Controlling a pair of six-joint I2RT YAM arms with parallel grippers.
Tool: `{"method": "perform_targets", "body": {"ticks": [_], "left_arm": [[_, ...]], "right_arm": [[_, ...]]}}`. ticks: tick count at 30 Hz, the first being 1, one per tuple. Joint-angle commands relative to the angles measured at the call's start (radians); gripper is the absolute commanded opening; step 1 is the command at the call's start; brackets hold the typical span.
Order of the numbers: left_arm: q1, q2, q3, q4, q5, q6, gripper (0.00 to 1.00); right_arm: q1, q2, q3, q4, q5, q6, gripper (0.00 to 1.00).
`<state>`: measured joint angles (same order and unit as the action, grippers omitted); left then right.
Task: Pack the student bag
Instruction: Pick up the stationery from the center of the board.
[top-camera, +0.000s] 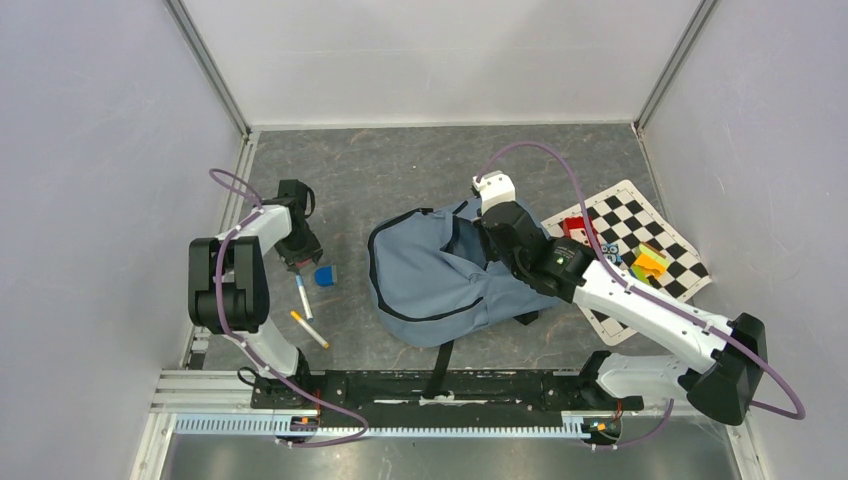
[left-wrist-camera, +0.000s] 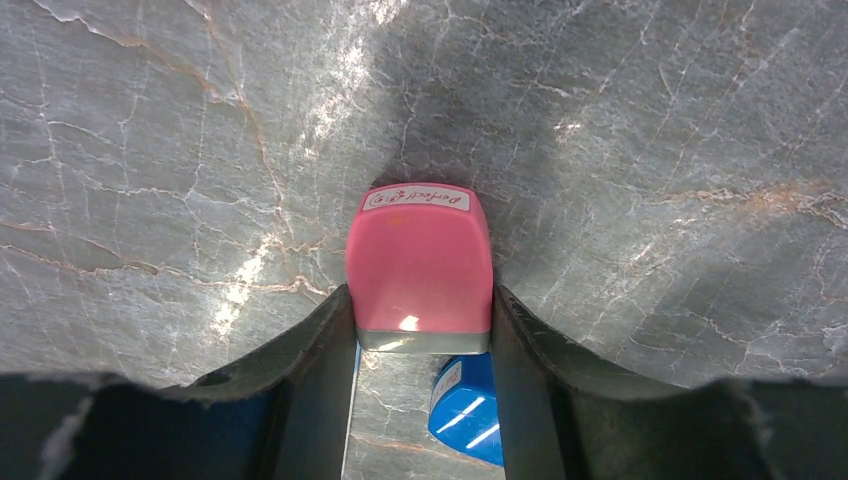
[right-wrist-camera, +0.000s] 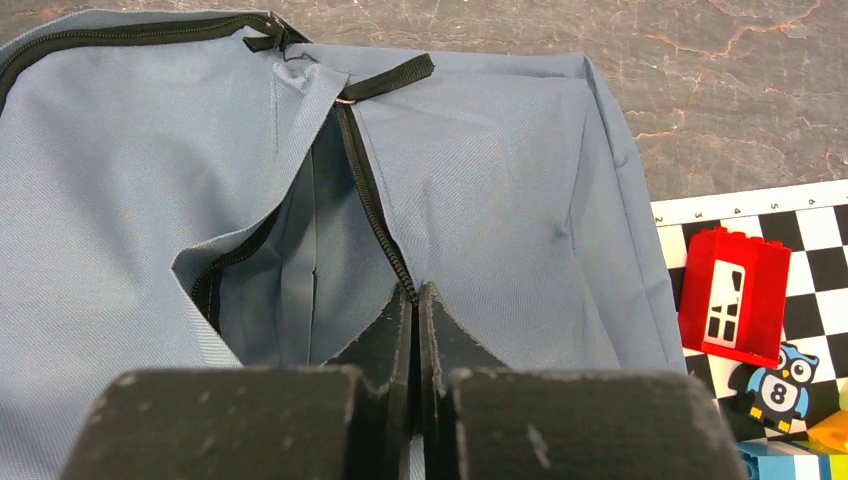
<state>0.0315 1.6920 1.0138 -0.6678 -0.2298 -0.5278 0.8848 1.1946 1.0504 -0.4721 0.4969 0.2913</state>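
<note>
My left gripper (left-wrist-camera: 420, 305) clamps a pink eraser (left-wrist-camera: 418, 265), my right gripper (right-wrist-camera: 415, 300) pinches the bag (right-wrist-camera: 500, 180) by its zipper (right-wrist-camera: 372, 205), mouth gaping beside my fingertips; next, I judge, the eraser must cross into that opening.

blue obj (left-wrist-camera: 468, 412) partly hidden behind pink block (left-wrist-camera: 420, 265), student bag (right-wrist-camera: 500, 180) cropped at left edge of right wrist view

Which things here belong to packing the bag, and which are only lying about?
Likely for the job: bag, pinched at its zip by the right hand; pink eraser, in the left hand; blue eraser; white pen; yellow pen.
Likely just lying about: checkered mat; red block; owl tile; coloured blocks.
</note>
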Motion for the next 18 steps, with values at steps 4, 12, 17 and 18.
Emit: {"method": "perform_targets", "body": {"ticks": [4, 12, 17, 18], "left_arm": [[0.006, 0.001, -0.044, 0.042, 0.007, 0.042, 0.45], [-0.014, -0.222, 0.042, 0.005, 0.177, 0.066, 0.40], [-0.174, -0.339, 0.166, -0.057, 0.410, 0.056, 0.43], [-0.215, -0.338, 0.193, -0.078, 0.463, 0.053, 0.43]], "right_arm": [[-0.017, 0.006, 0.057, 0.069, 0.034, -0.012, 0.00], [-0.021, 0.019, 0.090, 0.062, 0.037, -0.026, 0.00], [-0.025, 0.038, 0.107, 0.063, 0.033, -0.041, 0.00], [-0.026, 0.043, 0.112, 0.061, 0.030, -0.043, 0.00]]}}
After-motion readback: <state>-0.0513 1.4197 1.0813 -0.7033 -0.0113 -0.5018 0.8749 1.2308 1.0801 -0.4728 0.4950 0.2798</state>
